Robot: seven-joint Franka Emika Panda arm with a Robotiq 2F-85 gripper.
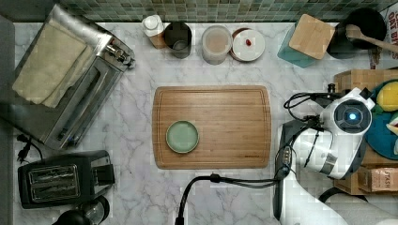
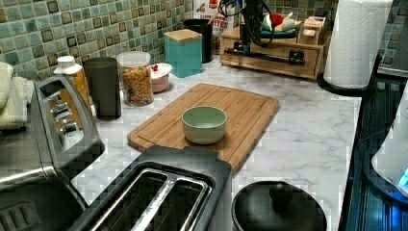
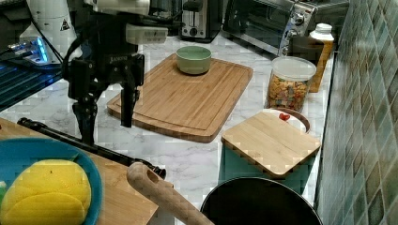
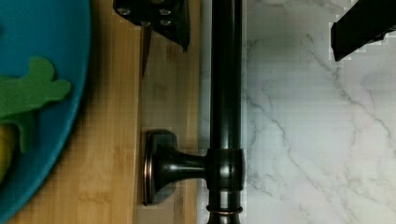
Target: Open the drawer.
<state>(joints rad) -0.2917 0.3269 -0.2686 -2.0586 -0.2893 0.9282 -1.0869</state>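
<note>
The drawer (image 2: 269, 60), wide, shallow and light-wood with a long black metal bar handle (image 4: 226, 93), sits shut in a wooden box at the left view's far right, against the wall. In the wrist view the black claw (image 4: 261, 28) is spread, one finger over the wood, one over the marble, the bar between them. The right view shows the claw (image 3: 107, 115) from the side. White-grey marble bench (image 1: 131, 117); green mosaic tile wall (image 2: 72, 29).
</note>
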